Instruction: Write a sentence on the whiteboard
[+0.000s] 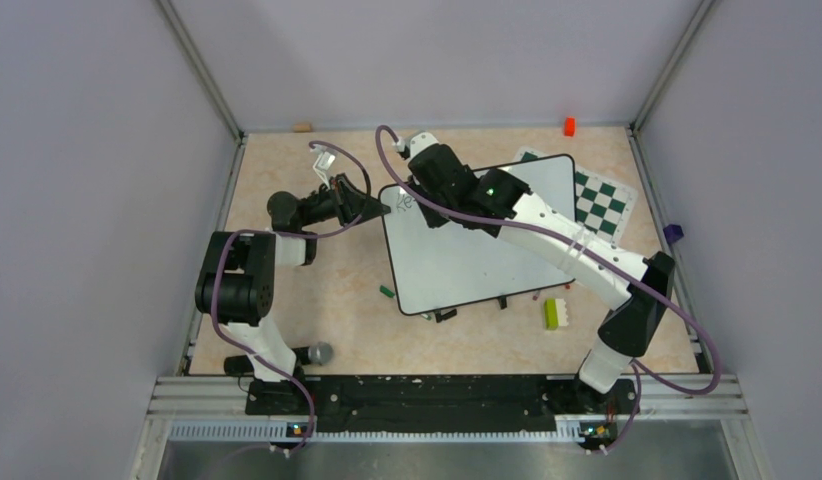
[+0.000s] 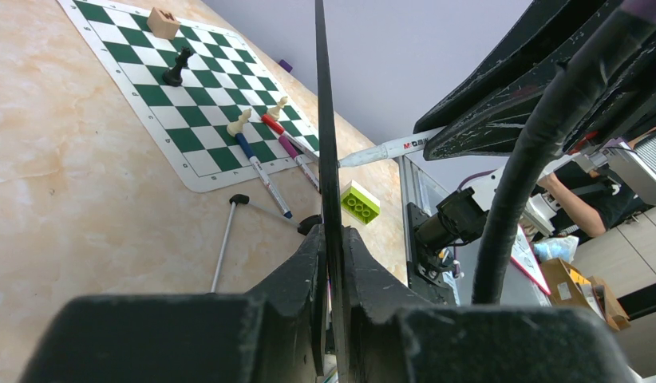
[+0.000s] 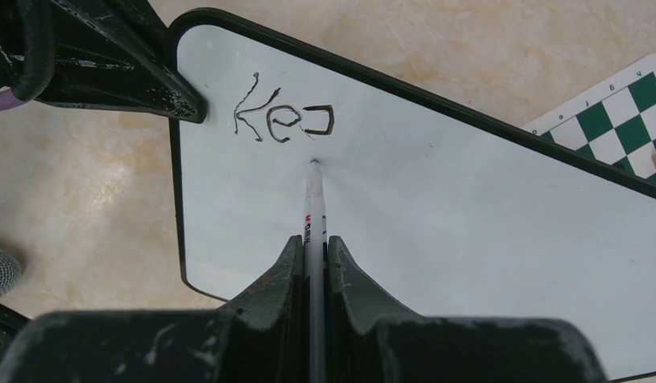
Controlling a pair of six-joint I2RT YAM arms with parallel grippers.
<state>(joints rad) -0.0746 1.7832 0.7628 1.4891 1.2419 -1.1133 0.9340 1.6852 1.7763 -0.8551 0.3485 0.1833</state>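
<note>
Pale marbled counter (image 1: 327, 300) runs out from the arm bases, and above it, at a slant, hangs the whiteboard (image 1: 467, 260), its far-right corner over a chess mat (image 1: 602, 200). We judge the split of labour plain. The left hand (image 2: 333, 239) is pressed together on the board's rim at the far-left corner, holding the glossy face up off the counter under the strokes. The right hand (image 3: 313, 243) pinches a white marker (image 3: 313, 199) lengthwise between its fingers, so the tip leads out ahead and meets the face just below the writing. The sentence (image 3: 281, 120) sits in that same far-left corner, just beside the left hand. It is only three dark, shaky characters: a tall K, a small e and a boxy third letter, small against much bare white. Most of the words, we reckon, are not yet written.
</note>
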